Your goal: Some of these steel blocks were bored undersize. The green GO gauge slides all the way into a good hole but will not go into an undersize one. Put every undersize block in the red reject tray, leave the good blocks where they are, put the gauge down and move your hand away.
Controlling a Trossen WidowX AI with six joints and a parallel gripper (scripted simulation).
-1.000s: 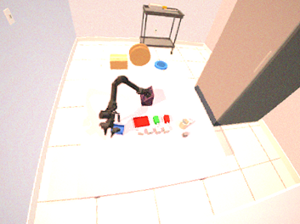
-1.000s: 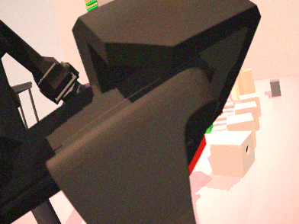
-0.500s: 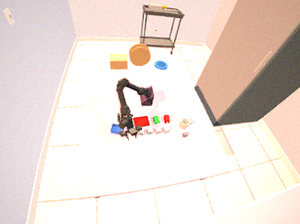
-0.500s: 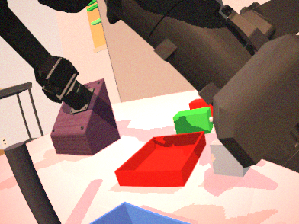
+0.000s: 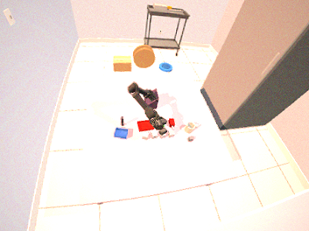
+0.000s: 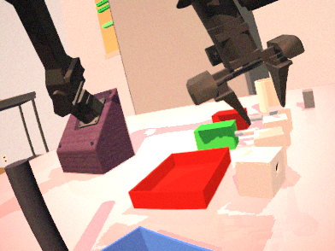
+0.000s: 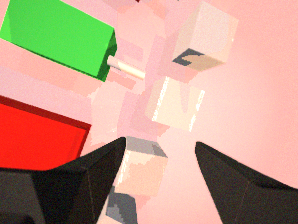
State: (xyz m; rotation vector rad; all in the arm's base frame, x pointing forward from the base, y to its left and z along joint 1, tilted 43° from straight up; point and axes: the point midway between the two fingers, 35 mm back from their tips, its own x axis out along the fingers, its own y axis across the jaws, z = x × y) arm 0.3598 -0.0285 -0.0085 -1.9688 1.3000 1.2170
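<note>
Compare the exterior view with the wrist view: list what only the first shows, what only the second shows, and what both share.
Only exterior: the purple mount, the blue tray, a pale cylinder and the bored hole in the nearest block's side.
Only wrist: a view down between the fingers, with a block partly behind one fingertip.
Both: the green gauge, the red reject tray, pale blocks and the open gripper.
</note>
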